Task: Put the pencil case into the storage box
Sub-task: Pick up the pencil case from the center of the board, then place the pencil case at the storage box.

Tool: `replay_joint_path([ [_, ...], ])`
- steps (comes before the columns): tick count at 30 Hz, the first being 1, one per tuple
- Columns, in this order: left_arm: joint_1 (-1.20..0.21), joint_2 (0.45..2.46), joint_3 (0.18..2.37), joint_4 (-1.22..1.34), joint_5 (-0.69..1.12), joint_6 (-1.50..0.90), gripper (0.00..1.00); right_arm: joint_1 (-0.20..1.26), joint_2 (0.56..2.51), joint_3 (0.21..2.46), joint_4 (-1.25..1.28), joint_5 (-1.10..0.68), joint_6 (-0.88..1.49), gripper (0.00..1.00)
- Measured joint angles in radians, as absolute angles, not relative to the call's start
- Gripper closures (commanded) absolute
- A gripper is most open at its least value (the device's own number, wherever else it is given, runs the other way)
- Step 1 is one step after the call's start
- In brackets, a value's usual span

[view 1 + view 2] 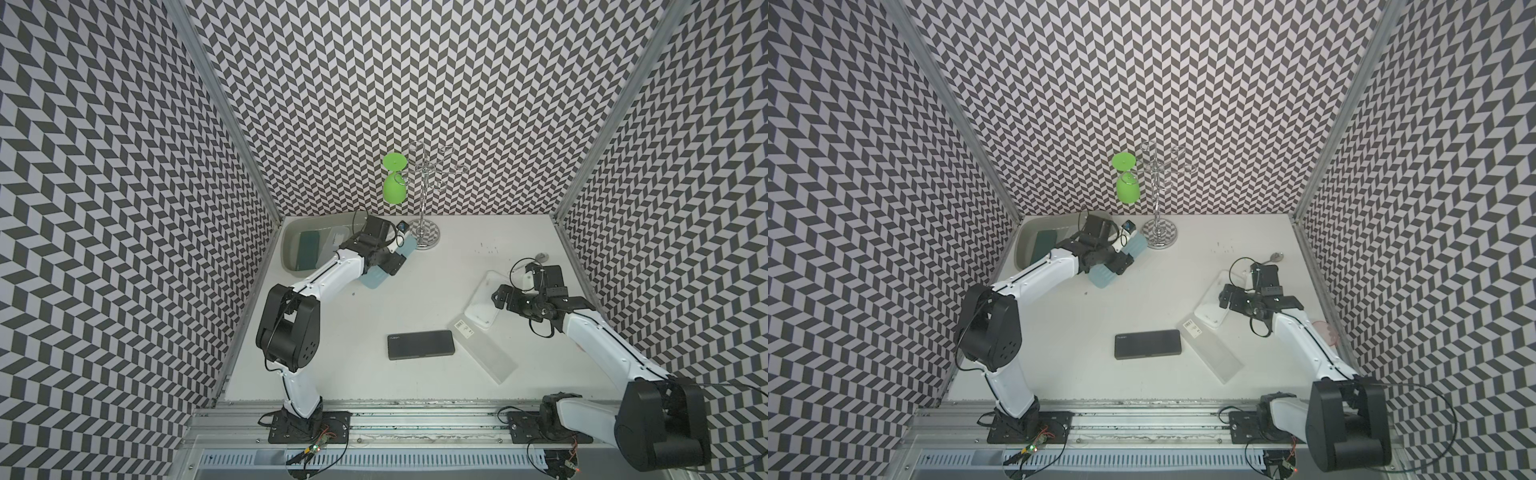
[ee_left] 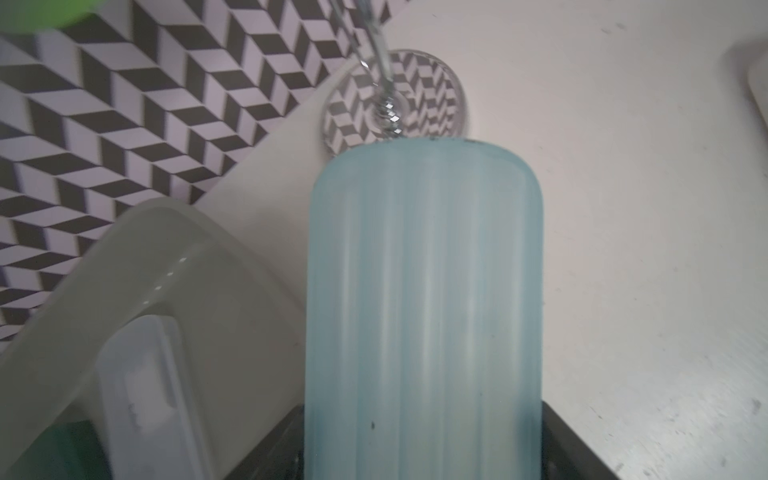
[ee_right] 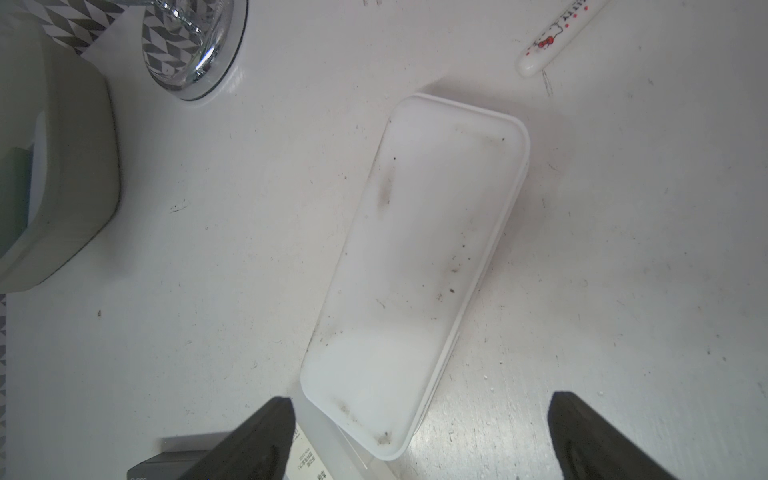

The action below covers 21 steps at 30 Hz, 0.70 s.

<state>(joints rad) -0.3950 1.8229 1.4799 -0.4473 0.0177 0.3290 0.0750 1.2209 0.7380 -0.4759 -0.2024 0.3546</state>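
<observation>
The storage box (image 1: 287,248) is a grey-green tub in the far left corner, seen in both top views, with its rim (image 2: 137,257) beside the left gripper. A dark green case (image 1: 309,249) and a white case (image 2: 141,395) lie in it. My left gripper (image 1: 384,261) is shut on a ribbed light-blue pencil case (image 2: 424,291), just right of the tub. That blue case (image 1: 1102,277) sticks out both sides of the fingers. My right gripper (image 3: 419,403) stands open over one end of a white pencil case (image 3: 415,270), holding nothing.
A black pencil case (image 1: 420,344) and a frosted clear case (image 1: 484,351) lie mid-table. A chrome glass rack (image 1: 424,239) with a green glass (image 1: 395,187) stands just beyond the blue case. A spoon with a white patterned handle (image 3: 557,33) lies past the white case.
</observation>
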Motion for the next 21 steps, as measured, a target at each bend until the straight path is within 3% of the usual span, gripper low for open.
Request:
replay_joint_path([
  [5, -0.285, 1.870, 1.612, -0.400, -0.070, 0.270, 0.19, 0.075, 1.239, 0.738, -0.474, -0.203, 0.342, 0.01],
  [11, -0.189, 2.073, 1.788, -0.298, -0.142, 0.193, 0.18, 0.074, 1.259, 0.738, -0.472, -0.205, 0.332, 0.00],
  [21, -0.163, 2.316, 1.885, -0.277, -0.163, 0.024, 0.18, 0.074, 1.259, 0.738, -0.476, -0.205, 0.329, 0.00],
])
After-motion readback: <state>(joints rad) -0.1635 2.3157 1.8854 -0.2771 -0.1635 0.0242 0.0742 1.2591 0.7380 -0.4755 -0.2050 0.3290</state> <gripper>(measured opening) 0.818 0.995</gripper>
